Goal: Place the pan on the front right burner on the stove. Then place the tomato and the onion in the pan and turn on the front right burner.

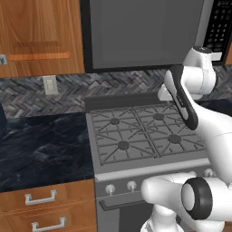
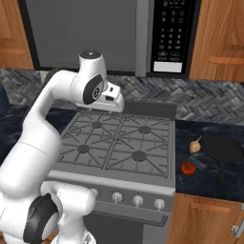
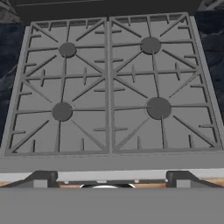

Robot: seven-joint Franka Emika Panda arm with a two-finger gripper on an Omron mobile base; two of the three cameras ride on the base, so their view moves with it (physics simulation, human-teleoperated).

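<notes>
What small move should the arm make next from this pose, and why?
Probably swing the gripper right, toward the pan. The pan lies on the dark counter right of the stove, with the onion and tomato beside it. The front right burner is bare, and the hand hangs over the grates, jaws apart, holding nothing. The pan goes first.

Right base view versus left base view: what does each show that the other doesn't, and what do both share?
The right base view alone has the pan, the onion and the tomato, all lying on the dark counter right of the stove. The left base view alone has a wall outlet and two drawer handles. Both share the stove with four bare burners, its knobs, the microwave and the white arm.
</notes>
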